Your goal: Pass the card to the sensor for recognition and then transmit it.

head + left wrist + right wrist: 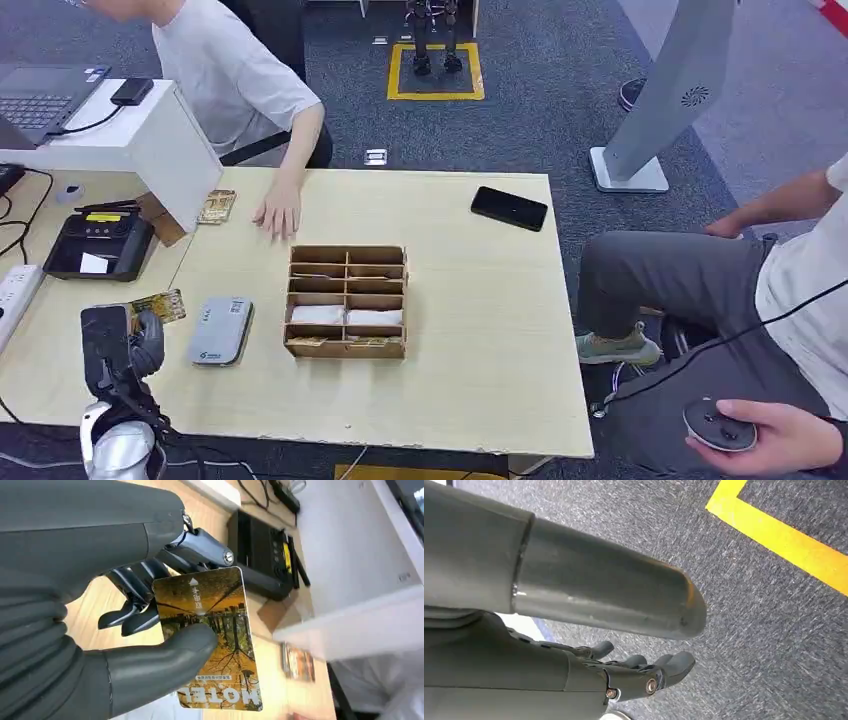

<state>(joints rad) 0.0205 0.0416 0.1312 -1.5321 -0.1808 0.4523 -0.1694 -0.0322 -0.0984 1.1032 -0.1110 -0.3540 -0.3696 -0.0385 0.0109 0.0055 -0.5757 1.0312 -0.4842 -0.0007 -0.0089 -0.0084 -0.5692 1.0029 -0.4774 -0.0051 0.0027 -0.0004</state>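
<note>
Your left hand [150, 630] is closest to the lens, lower left of the head view, thumb and fingers pinching the card [210, 640], a yellow hotel card held above the table [480, 330]. Sensor [220, 330], a grey pad, lies just right of that hand, beside the wooden box [347, 300]. Right hand [634, 675] hangs over the carpet [749, 630], fingers open, holding nothing. You have a person's hand [278, 215] flat on the table, upper centre-left.
</note>
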